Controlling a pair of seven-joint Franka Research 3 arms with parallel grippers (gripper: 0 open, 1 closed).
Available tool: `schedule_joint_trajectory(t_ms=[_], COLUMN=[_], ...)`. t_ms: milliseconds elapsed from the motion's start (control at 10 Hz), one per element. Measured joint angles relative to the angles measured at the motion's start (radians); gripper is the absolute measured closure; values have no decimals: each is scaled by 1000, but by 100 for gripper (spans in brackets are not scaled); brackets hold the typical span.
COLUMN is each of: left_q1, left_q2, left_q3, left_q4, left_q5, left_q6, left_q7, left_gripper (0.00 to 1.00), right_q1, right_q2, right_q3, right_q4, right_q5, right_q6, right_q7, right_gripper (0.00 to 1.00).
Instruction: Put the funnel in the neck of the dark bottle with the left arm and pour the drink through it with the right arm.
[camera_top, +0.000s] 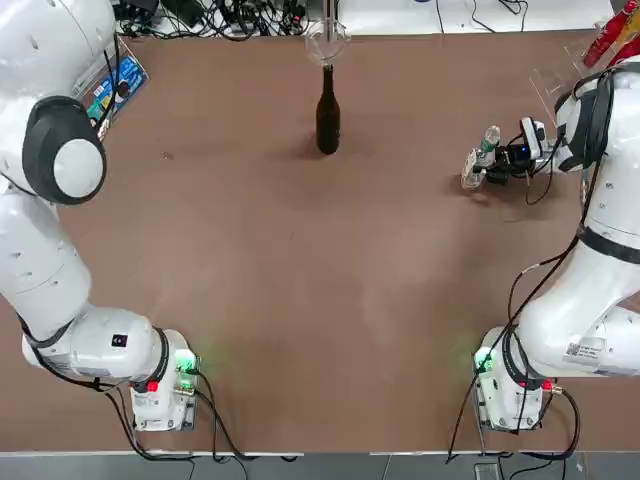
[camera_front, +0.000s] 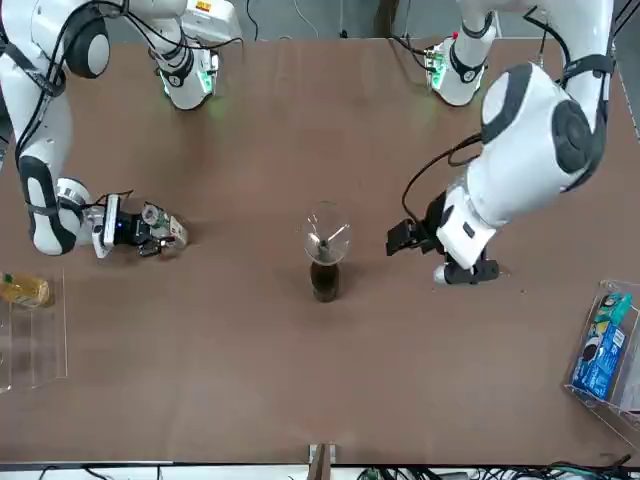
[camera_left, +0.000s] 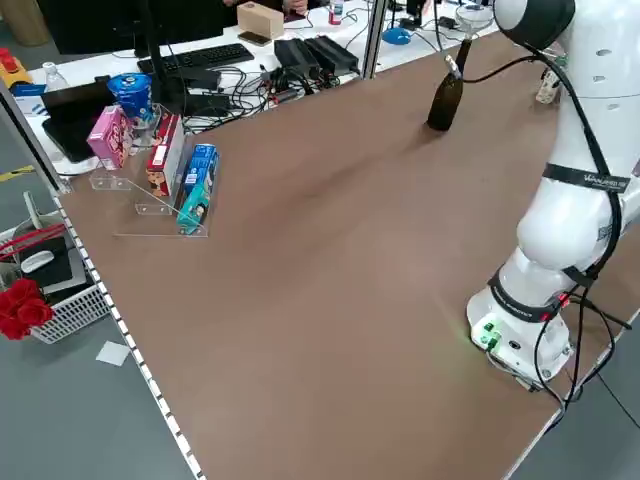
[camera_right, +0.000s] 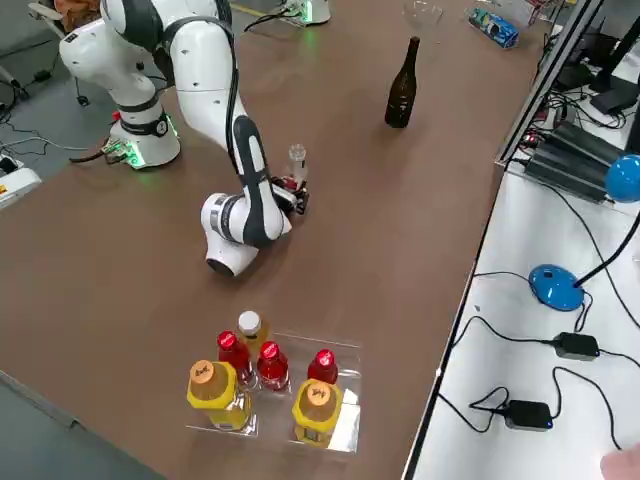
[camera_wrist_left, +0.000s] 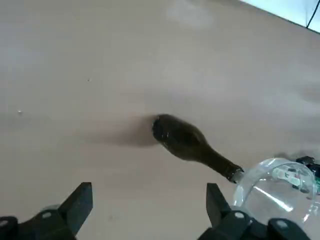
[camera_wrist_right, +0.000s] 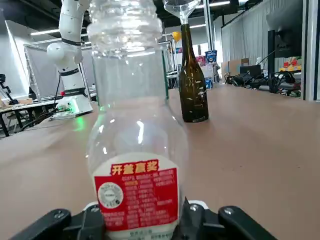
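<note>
Two robot arms reach over a big brown table (camera_top: 300, 260). On the robot's far left, a blue box (camera_front: 598, 358) lies in a clear tray (camera_front: 625, 415) near the table's far edge. Next comes the left gripper (camera_wrist_left: 149, 195), up above the table, between that tray and the dark bottle (camera_top: 328, 112). Its two fingers are wide open, and they hold nothing.

The dark bottle stands up straight on the table, near the far edge, and nothing is gripping it. The clear funnel (camera_front: 327, 232) sits in the top of its long neck, with the wide round part facing up.

More to the right is the drink (camera_wrist_right: 137, 150), a small clear plastic bottle with a red and white label. The right gripper (camera_front: 163, 238) has it, with its fingers closed tight around the low part. They are well apart from the dark bottle, and no part of the drink is over the funnel.

On the far right there is one more clear tray (camera_right: 346, 384). It holds three red bottles (camera_right: 272, 368), two bottles with yellow wraps (camera_right: 317, 412), and a bottle with a white cap (camera_right: 251, 328)
</note>
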Motion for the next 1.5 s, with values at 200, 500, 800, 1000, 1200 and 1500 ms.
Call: schedule_joint_trajectory(t_ms=[200, 500, 800, 1000, 1200, 1500], left_q1=[5, 15, 16, 15, 14, 8], left_q2=[14, 74, 77, 79, 86, 135], left_q3=[51, 65, 65, 61, 49, 43], left_q4=[-10, -14, -48, -92, -101, -106], left_q5=[-136, -155, -156, -167, -230, -367], left_q6=[-8, -22, -69, -69, -66, -43], left_q7=[13, 316, 680, 833, 1026, 1350], left_gripper=[1, 4, 4, 1, 1, 0], right_q1=[17, 43, 61, 71, 75, 79], right_q2=[-51, -195, -344, -418, -503, -623], right_q3=[-4, -8, -7, 2, 39, 132], right_q4=[3, 8, 8, 7, 6, 4], right_q5=[-1, -25, -75, -119, -157, -204], right_q6=[0, 48, 126, 180, 240, 348], right_q7=[55, 282, 516, 667, 814, 1050], right_gripper=[58, 58, 58, 58, 58, 58])
